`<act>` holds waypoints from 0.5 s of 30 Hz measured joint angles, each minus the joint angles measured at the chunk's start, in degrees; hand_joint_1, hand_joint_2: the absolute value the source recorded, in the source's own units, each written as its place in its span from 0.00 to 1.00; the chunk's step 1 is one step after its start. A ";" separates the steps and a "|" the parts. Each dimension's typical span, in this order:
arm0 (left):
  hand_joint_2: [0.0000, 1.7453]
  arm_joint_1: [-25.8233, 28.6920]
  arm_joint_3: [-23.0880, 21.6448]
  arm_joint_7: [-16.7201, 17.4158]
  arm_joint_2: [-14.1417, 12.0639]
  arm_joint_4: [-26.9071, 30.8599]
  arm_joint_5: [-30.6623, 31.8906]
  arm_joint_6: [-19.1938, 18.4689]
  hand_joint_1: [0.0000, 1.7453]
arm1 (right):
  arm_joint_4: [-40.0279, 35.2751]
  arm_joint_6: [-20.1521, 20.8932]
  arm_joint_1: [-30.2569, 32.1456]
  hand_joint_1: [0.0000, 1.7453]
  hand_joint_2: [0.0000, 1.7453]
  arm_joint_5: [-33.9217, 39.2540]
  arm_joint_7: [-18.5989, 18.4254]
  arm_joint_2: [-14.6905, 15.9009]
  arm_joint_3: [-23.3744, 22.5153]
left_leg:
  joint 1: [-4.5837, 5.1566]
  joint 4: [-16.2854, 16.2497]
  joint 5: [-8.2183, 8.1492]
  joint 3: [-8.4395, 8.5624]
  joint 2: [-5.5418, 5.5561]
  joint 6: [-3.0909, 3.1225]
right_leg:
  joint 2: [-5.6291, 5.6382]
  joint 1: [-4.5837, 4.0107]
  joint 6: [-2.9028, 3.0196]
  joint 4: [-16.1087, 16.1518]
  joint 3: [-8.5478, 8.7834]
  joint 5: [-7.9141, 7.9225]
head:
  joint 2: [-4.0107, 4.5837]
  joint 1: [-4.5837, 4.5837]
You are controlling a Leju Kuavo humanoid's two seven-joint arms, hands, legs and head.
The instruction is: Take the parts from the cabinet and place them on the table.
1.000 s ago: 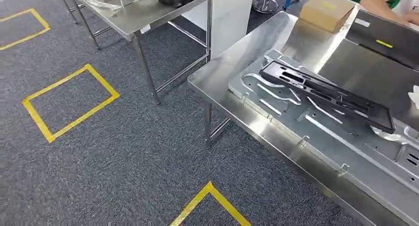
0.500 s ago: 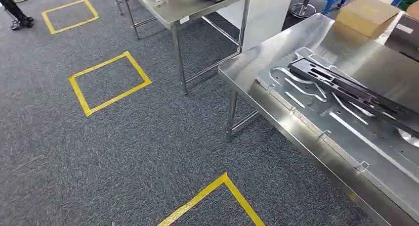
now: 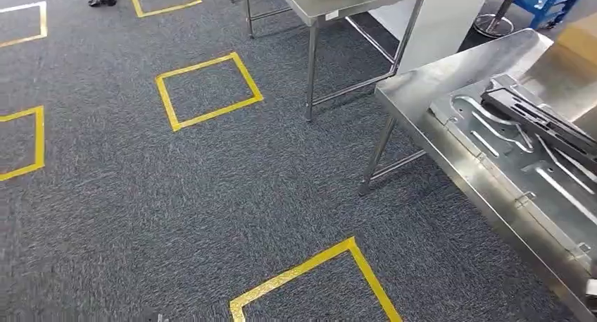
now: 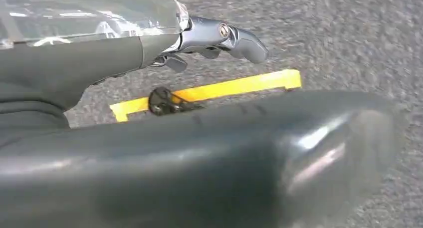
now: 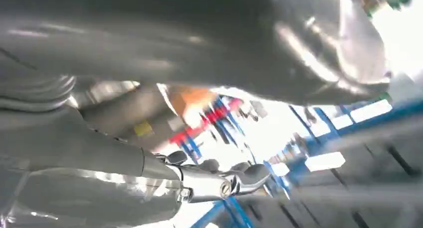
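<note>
Nearest in the head view, a yellow tape corner (image 3: 310, 276) is marked on the dark grey speckled carpet floor (image 3: 176, 195). At near right stands a stainless steel desk (image 3: 415, 89) on slim metal legs. A flat silver sheet-metal panel with long cut-out slots (image 3: 517, 163) lies on it, and a long black plastic part with slotted openings (image 3: 542, 121) lies on top of that panel, toward the far right edge of the view.

Left hand (image 4: 219, 36): seen in the left wrist view above the carpet and a strip of yellow tape, fingers extended and apart, nothing held. Right hand (image 5: 219, 180): seen in the right wrist view, blurred, fingers slightly bent, nothing held.

Farther out, a yellow tape square (image 3: 209, 89) lies at centre left, with a partial one (image 3: 28, 142) at the left edge. Beyond, a second stainless steel desk (image 3: 338, 1) stands at far centre, carrying a dark object cut off by the frame edge. A blue metal frame (image 3: 545, 1) shows at far right
</note>
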State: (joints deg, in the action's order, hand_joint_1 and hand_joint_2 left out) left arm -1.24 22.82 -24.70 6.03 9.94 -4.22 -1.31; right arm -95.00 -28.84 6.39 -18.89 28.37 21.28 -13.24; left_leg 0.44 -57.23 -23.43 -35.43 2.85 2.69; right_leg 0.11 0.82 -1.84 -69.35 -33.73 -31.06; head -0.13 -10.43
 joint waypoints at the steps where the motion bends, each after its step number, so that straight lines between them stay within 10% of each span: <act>1: 0.00 -0.03 0.02 0.04 0.11 0.00 0.04 0.07 0.00 | 2.07 -1.29 -0.33 0.00 0.00 -1.16 0.61 -0.89 1.00 | 0.00 -0.49 0.45 -0.81 0.74 -0.16 | 0.94 -0.28 0.60 4.79 3.42 1.30 | 0.00 0.00; 3: 0.00 -0.28 0.02 0.13 0.37 0.00 0.06 0.17 0.00 | 4.99 -2.42 -0.98 0.00 0.00 -2.02 1.11 -2.18 2.48 | 0.26 -1.10 1.43 -2.01 1.93 -0.61 | 3.92 -0.48 1.68 12.78 8.22 -0.74 | 0.00 0.00; 7: 0.00 0.39 0.02 0.31 0.37 0.00 0.07 0.33 0.00 | 8.52 -2.55 -1.45 0.00 0.00 -2.77 0.74 -4.04 4.63 | 0.26 0.09 4.03 -2.73 3.91 -2.06 | 1.57 -0.45 2.62 13.83 7.14 1.20 | 0.02 0.00; 9: 0.00 0.42 0.00 0.44 0.31 0.00 0.09 0.42 0.00 | 9.65 -2.29 -1.86 0.00 0.00 -3.55 0.52 -4.82 5.72 | 0.11 -3.80 -1.95 -4.15 -0.13 -2.24 | 0.06 -0.32 3.38 14.24 6.03 2.66 | 0.02 -0.04; 12: 0.00 0.16 0.02 0.48 0.33 0.00 0.44 0.52 0.00 | 12.74 -2.57 -3.87 0.00 0.00 -5.00 1.48 -5.26 7.65 | -0.77 -15.96 -10.05 -6.63 -1.82 -3.65 | -2.07 -0.46 3.30 14.04 3.48 4.61 | 0.02 -0.02; 15: 0.00 0.03 0.02 0.48 0.31 0.00 1.11 0.44 0.00 | 15.66 -3.49 -7.47 0.00 0.00 -7.28 1.96 -5.99 10.34 | -1.84 -16.75 -4.38 -3.69 -2.39 -4.78 | -4.29 -0.31 2.77 13.43 0.22 6.59 | 0.00 -0.02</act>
State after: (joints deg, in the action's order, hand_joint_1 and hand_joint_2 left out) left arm -1.22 22.84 -24.22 6.34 9.94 -3.10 -0.87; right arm -79.34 -32.33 -1.08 -26.17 30.34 15.30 -2.90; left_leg -1.39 -73.98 -27.81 -39.12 0.46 -2.08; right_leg -4.18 0.51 0.93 -55.92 -33.51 -24.48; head -0.13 -10.45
